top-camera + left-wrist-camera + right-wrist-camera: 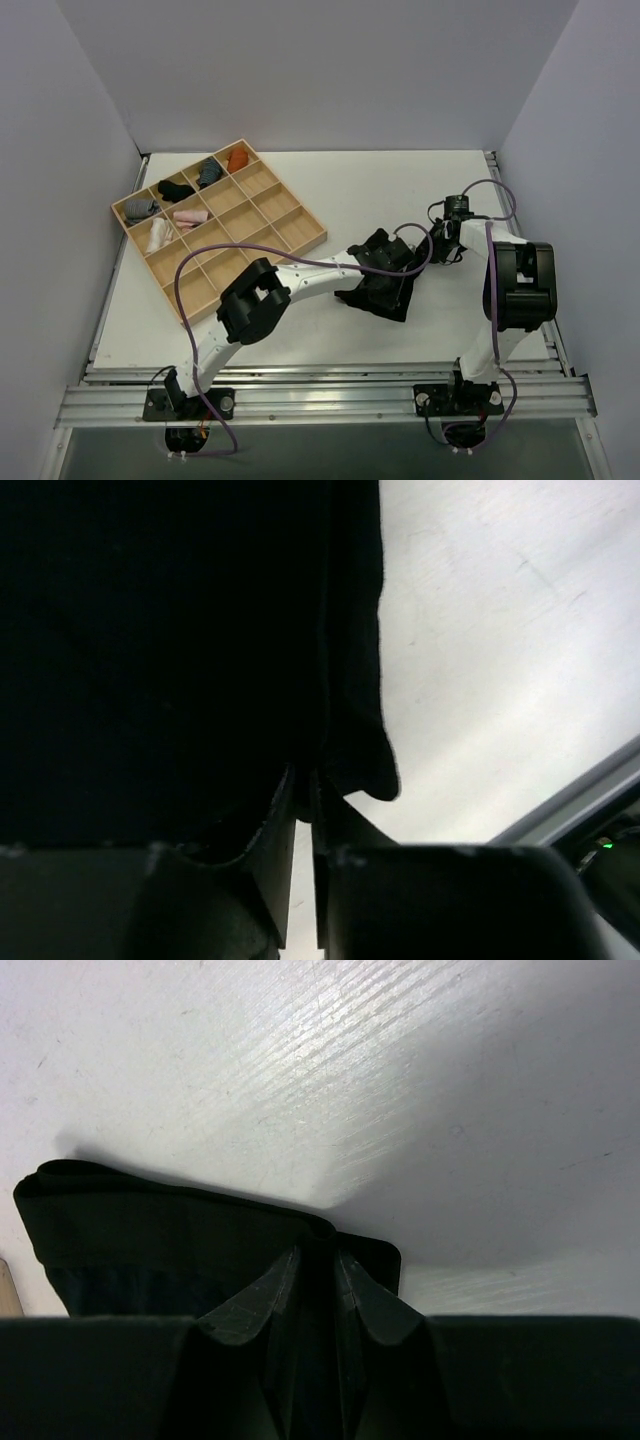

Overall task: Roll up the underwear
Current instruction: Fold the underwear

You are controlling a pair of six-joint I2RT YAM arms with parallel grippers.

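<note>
Down at the near edge the arm bases (190, 402) are sitting bolted to the rail (330, 395), and from overhead the left arm (300, 275) and right arm (520, 285) are both reaching in to the middle of the table (400, 185), where the underwear (385, 300) is lying as a crumpled black heap, well apart from the wooden tray (179, 174) of rolled bundles (175, 189) at the far left; from up here I cannot tell how the jaws are standing. Switching to the left wrist: the left gripper (305, 785) is showing its jaws almost together, only a sliver of light between them, and they are pinching a fold of the black cloth, which is draping slack and filling the whole left of the view, its edge hanging over the pale table. Over to the right wrist: the right gripper (318, 1260) is standing narrow as well, nipping the far right corner of a flat, doubled-over layer that is resting on the table. Judging by that sag, this garment is going to be light, limp and in no way fragile, with no stiffness to hold a shape, so it is likely wanting a hold at the edge or corners with both sides taut, or the roll will be slumping loose
</note>
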